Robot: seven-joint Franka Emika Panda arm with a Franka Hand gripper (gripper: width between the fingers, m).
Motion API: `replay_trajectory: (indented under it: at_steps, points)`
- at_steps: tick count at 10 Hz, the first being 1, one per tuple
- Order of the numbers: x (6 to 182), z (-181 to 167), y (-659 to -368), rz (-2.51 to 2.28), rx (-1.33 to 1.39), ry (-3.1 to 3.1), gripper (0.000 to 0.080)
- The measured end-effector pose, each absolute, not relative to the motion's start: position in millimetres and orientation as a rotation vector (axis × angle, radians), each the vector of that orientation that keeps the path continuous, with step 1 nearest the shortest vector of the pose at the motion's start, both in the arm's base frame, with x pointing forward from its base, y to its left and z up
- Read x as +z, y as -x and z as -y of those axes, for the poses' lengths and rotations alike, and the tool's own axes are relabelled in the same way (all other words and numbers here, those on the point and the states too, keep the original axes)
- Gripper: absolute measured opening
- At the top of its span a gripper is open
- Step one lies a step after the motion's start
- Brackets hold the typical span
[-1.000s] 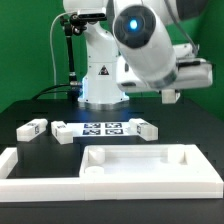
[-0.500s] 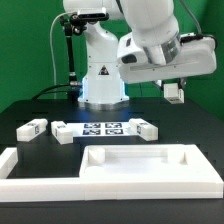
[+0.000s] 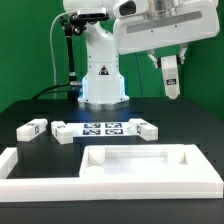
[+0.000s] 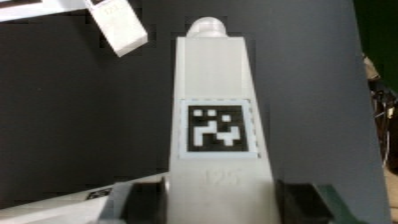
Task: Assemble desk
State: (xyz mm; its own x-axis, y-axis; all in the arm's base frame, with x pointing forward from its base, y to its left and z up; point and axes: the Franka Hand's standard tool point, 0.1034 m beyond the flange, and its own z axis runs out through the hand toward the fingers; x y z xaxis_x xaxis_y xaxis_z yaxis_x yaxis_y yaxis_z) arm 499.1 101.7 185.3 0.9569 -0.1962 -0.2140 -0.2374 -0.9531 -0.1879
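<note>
My gripper [image 3: 168,60] is shut on a white desk leg [image 3: 170,78], which hangs upright in the air above the table at the exterior view's right. In the wrist view the leg [image 4: 217,110] runs out from between the two fingers [image 4: 146,196], its square tag facing the camera. The rimmed desk top panel [image 3: 140,160] lies flat at the front of the table. Three more legs lie behind it: one [image 3: 32,128] at the left, one [image 3: 63,133] beside the marker board, one [image 3: 146,128] at its right end.
The marker board [image 3: 103,129] lies flat in the middle of the table. A low white border bar [image 3: 22,168] runs along the front and left. The robot base [image 3: 100,75] stands at the back. A small tagged white part [image 4: 116,25] shows far off in the wrist view.
The arm has swung up and turned. The held leg has risen and now hangs upright in plain sight. The parts on the table have not moved.
</note>
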Motion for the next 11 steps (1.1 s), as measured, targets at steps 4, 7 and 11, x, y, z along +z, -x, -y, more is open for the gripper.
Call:
replay_trajectory:
  at_steps: [4,7,11]
  points:
    - [204.5,-79,-553,-0.220,-0.103,2.971,0.0290]
    - [216.6,-86,-589,-0.053,-0.474,3.001,0.0290]
    - [207.3,-72,-605,0.022,-0.642,2.987,0.0290]
